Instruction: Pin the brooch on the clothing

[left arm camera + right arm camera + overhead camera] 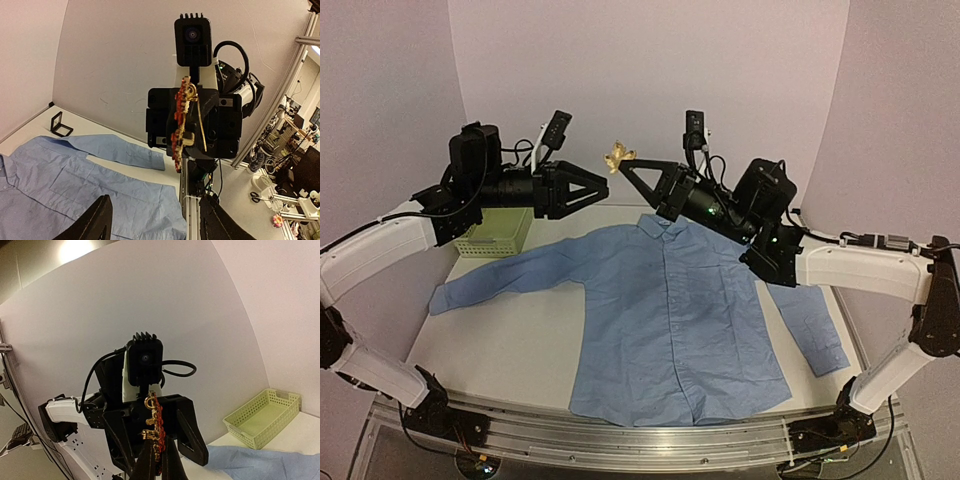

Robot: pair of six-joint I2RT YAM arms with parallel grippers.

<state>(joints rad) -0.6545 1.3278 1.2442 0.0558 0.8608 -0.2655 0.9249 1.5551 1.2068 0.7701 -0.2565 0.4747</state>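
I'm looking at a white tabletop with a light blue shirt spread flat across its middle. It lies front up with the collar toward the far edge, one sleeve stretched out to the left and the other angled down the right side. A pale green basket sits at the far left just beyond that left sleeve, and a small black square frame sits at the far right by the wall.

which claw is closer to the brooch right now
Right. The right claw pinches the brooch in the air; the left claw is open, just short of it, not touching.
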